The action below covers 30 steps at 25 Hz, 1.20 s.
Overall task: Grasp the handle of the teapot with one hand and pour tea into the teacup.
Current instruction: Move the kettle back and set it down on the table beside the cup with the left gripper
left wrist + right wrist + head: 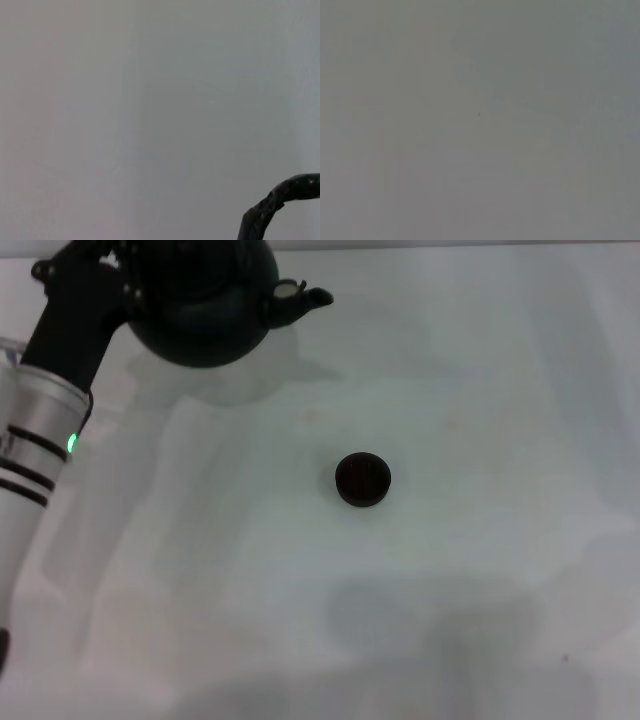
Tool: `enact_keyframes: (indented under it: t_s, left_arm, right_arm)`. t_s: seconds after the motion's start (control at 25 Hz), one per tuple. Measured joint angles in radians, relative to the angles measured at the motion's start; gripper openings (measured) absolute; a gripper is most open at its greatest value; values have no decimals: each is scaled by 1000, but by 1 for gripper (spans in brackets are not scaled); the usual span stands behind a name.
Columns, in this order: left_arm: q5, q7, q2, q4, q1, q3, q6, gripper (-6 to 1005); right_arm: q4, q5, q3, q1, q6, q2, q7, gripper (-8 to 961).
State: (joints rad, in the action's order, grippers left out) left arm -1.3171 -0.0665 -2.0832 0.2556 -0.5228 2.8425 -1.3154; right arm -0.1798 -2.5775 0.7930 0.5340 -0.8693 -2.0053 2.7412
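The black teapot (205, 310) is at the far left, raised off the white table, with its shadow lying below it. Its short spout (300, 298) points right. My left gripper (108, 268) is at the pot's left top, shut on the handle; the handle's top is cut off by the edge of the head view. A piece of the dark wrapped handle (280, 200) shows in the left wrist view. The small dark teacup (362, 480) stands upright in the middle of the table, well to the right of and nearer than the pot. My right gripper is out of view.
The white table (500, 390) spreads around the cup. My left arm's silver forearm (30, 440) runs along the left edge. The right wrist view shows only a plain grey surface.
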Motion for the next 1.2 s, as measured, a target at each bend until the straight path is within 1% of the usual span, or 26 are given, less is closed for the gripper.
enact_keyframes:
  t_s: [0.04, 0.08, 0.12, 0.2, 0.28, 0.4, 0.6, 0.76, 0.88, 1.04, 1.2]
  left_arm:
    - [-18, 29, -1, 29, 14, -1, 0, 99]
    - [-54, 95, -4, 90, 45, 0, 3, 99]
    - [-70, 124, -5, 116, 60, 0, 6, 99]
    - [-104, 176, -7, 177, 92, 0, 9, 99]
    - [-133, 200, -11, 231, 125, 0, 12, 99]
    - [-164, 210, -15, 280, 160, 0, 20, 99]
    - [-212, 243, -18, 334, 198, 0, 25, 98]
    - [-282, 285, -20, 376, 214, 0, 39, 98]
    - [-306, 288, -20, 385, 216, 0, 67, 98]
    - [-329, 288, -20, 386, 191, 0, 150, 98]
    - [-336, 305, -20, 387, 174, 0, 175, 98]
  right_arm:
    - [-6, 0, 0, 2, 8, 0, 0, 841]
    - [-9, 0, 0, 5, 14, 0, 0, 841]
    - [-11, 1, 0, 8, 18, 1, 0, 841]
    - [-10, 2, 1, 18, 23, 8, 0, 841]
    - [-2, 3, 6, 32, 28, 18, 0, 841]
    - [5, 6, 11, 49, 30, 29, 0, 841]
    - [4, 7, 15, 53, 30, 31, 0, 841]
    - [3, 7, 16, 51, 30, 31, 0, 841]
    - [3, 7, 17, 48, 30, 31, 0, 841]
    - [6, 7, 17, 50, 30, 29, 0, 841]
    - [6, 7, 17, 53, 30, 25, 0, 841]
